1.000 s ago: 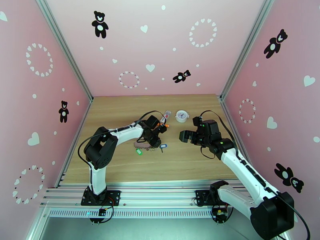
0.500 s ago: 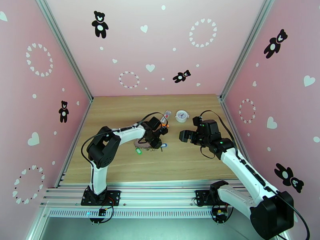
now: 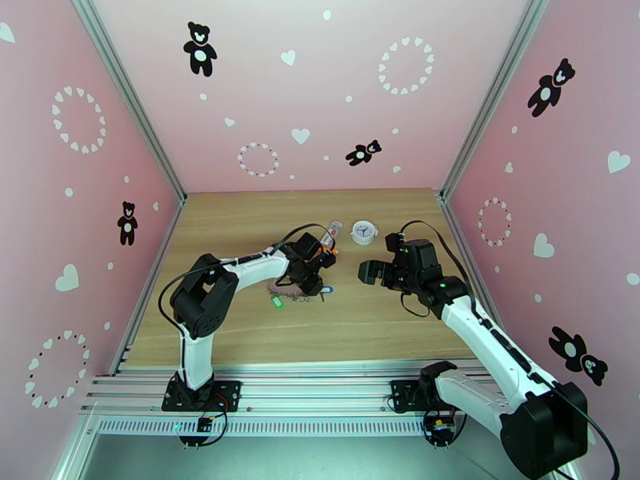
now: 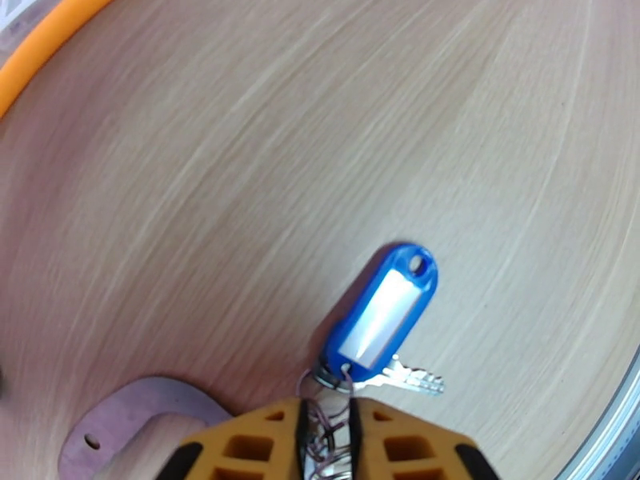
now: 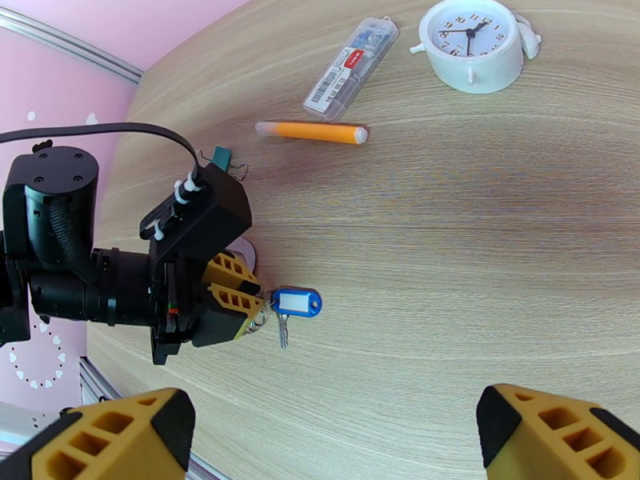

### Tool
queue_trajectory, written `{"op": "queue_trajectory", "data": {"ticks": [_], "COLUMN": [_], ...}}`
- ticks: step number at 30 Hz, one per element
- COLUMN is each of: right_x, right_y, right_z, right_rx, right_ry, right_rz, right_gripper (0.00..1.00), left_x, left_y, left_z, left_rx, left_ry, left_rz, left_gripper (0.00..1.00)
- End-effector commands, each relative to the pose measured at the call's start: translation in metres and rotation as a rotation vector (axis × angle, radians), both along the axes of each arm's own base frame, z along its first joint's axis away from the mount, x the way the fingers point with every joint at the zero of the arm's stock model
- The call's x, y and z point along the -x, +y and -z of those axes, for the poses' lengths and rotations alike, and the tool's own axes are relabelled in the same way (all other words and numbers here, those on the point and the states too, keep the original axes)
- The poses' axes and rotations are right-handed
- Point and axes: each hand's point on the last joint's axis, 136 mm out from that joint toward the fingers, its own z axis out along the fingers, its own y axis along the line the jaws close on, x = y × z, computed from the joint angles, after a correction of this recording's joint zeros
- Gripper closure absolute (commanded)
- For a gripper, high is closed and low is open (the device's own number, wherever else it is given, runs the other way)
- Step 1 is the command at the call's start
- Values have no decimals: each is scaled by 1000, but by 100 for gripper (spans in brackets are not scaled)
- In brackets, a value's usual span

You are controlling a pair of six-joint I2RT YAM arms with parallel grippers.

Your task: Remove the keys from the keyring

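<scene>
The blue-headed key lies flat on the wooden table, its metal blade pointing to the front. It hangs from the wire rings of the keyring. My left gripper is shut on those rings, its yellow fingers low over the table just left of the blue key. From above, the green-headed key lies at the keyring's left end and the left gripper covers its right part. My right gripper hovers open and apart to the right, fingers spread wide, holding nothing.
Behind the keys lie an orange pen, a clear plastic case and a white alarm clock. A small teal binder clip sits by the left wrist. A flat pinkish disc lies beside the left fingers.
The left gripper has shifted slightly right and closed down on the keyring's rings; the blue key has nudged a little. The right arm has held still.
</scene>
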Motion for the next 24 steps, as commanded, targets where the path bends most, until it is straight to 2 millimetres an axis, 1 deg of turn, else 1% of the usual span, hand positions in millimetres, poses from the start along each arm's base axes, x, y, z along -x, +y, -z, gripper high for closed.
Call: {"op": "queue_trajectory", "data": {"ticks": [1, 5, 10, 13, 17, 24], "right_x": [-3, -3, -3, -3, -3, -3], "right_y": [1, 1, 1, 1, 1, 1], "right_z": [-6, -6, -5, -5, -5, -4], "right_rx": [-3, -5, -2, -4, -2, -2], "right_ry": [-21, -19, -20, -17, -19, -17], "right_rz": [5, 5, 5, 6, 6, 7], "right_gripper": [1, 1, 1, 1, 1, 1], "left_x": [-1, 2, 7, 2, -4, -3], "left_y": [2, 7, 3, 8, 9, 6], "left_z": [-15, -8, -5, -1, -3, -2], "left_rx": [13, -7, 10, -26, -35, -24], "left_ry": [-54, -42, -15, -32, -64, -51], "left_rz": [-2, -4, 8, -3, -12, -4], "left_gripper": [78, 79, 77, 77, 80, 81]}}
